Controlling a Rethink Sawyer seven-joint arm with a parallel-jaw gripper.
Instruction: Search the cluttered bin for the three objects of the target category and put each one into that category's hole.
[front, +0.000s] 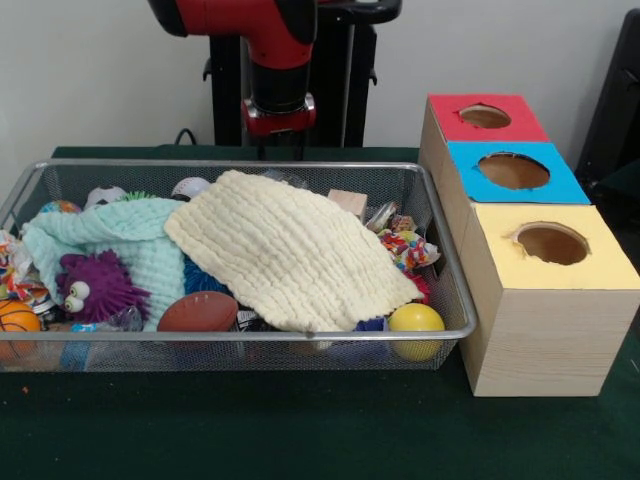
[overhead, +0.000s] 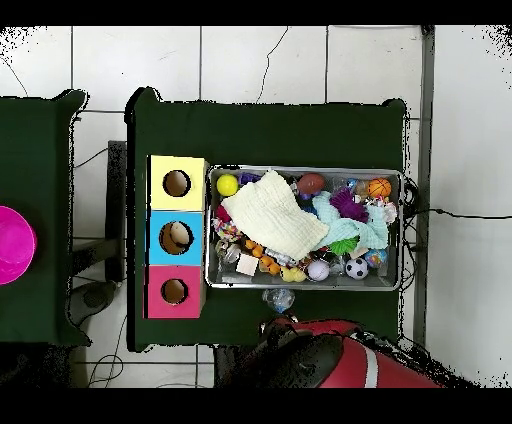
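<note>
While yellow cloth (front: 290, 252) covers bin (front: 240, 334) w/ toys, gripper (overhead: 279, 298) is open near crinkly plastic.

Evenly and softly lit from above, with no hard glare. Faint shadow under the near rim of the bin (front: 240, 335) and beside the wooden boxes (front: 545, 310) on the dark green table (front: 300, 430). Mildly soft focus throughout the front view. Brighter from overhead, with the pale floor tiles (overhead: 260, 60) nearly washed out.
</note>
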